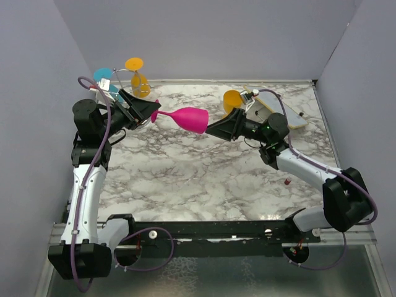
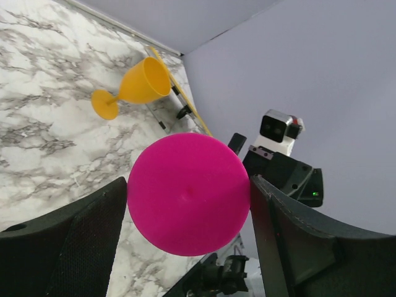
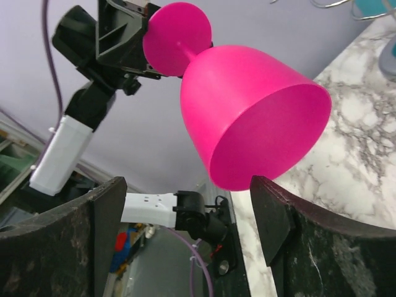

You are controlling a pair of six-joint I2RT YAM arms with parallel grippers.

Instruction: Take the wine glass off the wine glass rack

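Left gripper (image 1: 152, 113): I see its jaws closed on the round foot of the pink wine glass (image 1: 190, 119). The glass is held level above the marble table (image 1: 185, 179), with its bowl pointing right. Right gripper (image 1: 213, 129): jaws wide, one either side of the bowl's open mouth; I cannot tell whether they touch it. The wine glass rack (image 1: 122, 72) stands behind the left arm, apart from the glass.

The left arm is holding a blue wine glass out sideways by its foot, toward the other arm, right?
Not quite. The wine glass held sideways by its foot in the left fingers, toward the other arm, is pink, not blue; the top external view shows it.
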